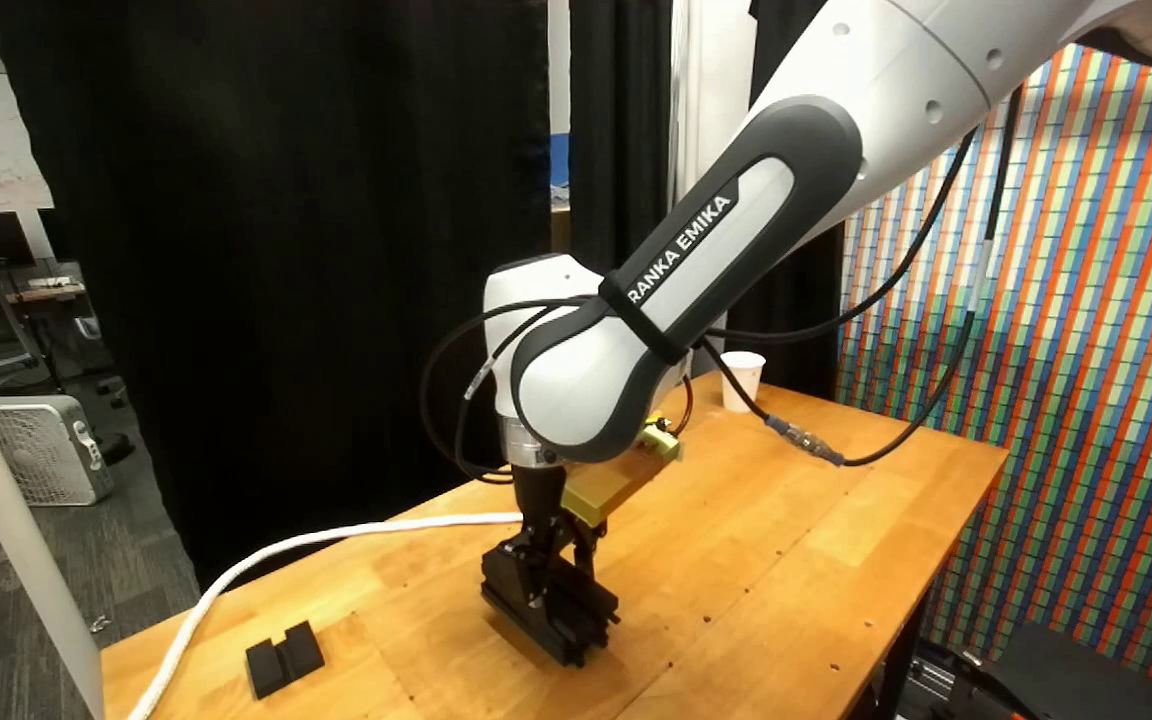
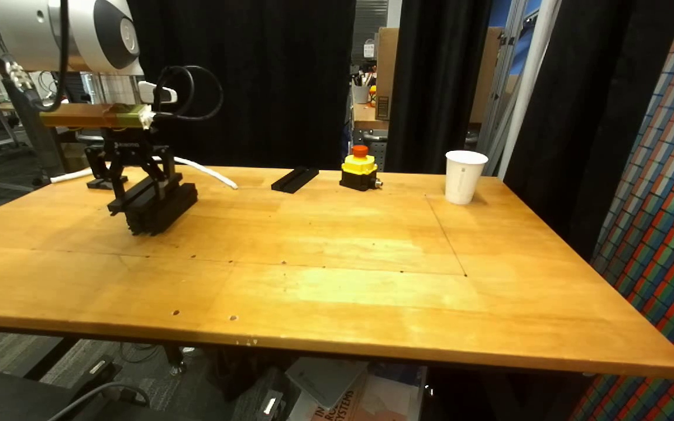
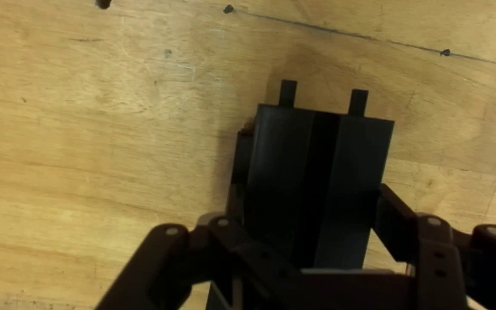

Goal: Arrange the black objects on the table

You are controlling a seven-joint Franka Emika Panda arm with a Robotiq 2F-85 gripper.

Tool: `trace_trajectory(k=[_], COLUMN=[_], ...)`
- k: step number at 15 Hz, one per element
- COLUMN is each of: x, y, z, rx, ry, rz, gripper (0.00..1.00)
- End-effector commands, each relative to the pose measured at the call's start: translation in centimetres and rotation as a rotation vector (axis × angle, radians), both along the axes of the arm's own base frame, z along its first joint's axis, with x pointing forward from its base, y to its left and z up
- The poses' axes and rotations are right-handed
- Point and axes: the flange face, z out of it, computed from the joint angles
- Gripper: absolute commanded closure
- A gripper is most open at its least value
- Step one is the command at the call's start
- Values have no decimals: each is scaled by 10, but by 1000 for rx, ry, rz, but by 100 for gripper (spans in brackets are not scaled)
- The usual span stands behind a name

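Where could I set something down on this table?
The wooden table is bare, in an exterior view, from the white cup and red button to its near edge, and between cup and button. Crowded: around the gripper, black block, white cord and slotted black piece.

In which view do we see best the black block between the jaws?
The wrist view: it shows the block large from above, with its groove and two tabs beyond one end, though the jaws hide part. Both exterior views show it smaller and obliquely, partly covered.

Black block (image 3: 284, 172) partly behind hand (image 3: 311, 202)
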Motion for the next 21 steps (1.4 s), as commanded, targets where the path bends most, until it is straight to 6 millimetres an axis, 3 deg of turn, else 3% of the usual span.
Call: trace_trajectory(k=[1, 21], x=[14, 22], y=[8, 0], z=[7, 8], rx=[25, 26], ry=[-8, -6], rz=[22, 3], gripper=[52, 52])
